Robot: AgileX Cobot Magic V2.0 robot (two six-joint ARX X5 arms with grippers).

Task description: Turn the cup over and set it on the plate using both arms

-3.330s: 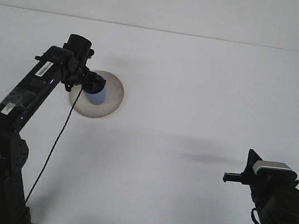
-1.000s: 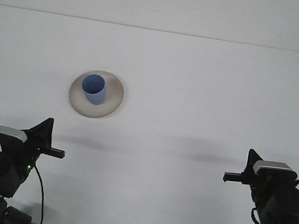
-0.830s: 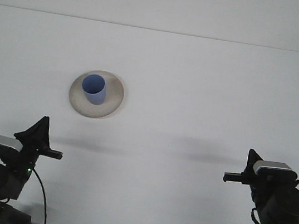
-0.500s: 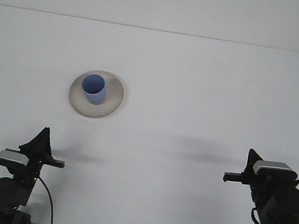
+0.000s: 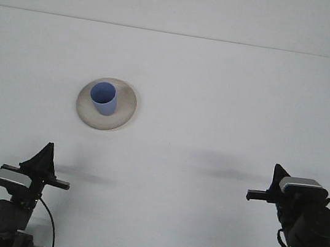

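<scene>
- I see the blue cup [image 5: 103,98] standing upright, mouth up, on the beige plate [image 5: 125,109], a little toward the plate's left side.
- The plate lies flat on the white tabletop [image 5: 231,96], in the left half of my front view.
- My left fingers [image 5: 46,165] sit low at the near left edge, folded back over their arm; cup and plate lie well ahead of them and slightly to their right, nowhere near touching.
- From here those left fingers read only as a dark pointed shape with a thin bar below it (one dark outline, no gap to judge), so I cannot tell how far apart they stand. I see nothing held in them.
- My right fingers [image 5: 264,193] sit low at the near right edge, pointing leftward across the tabletop, with the pale camera housing [image 5: 303,186] just behind them.
- The cup and plate are well apart from the right fingers, far off to their left and farther up the tabletop.
- The right fingers too are a dark silhouette from this angle; I cannot tell their opening. Nothing shows in them either.
- A black cable [image 5: 47,223] loops down beside the left arm's base.
- Soft shadows fall on the tabletop ahead of each set of fingers.
</scene>
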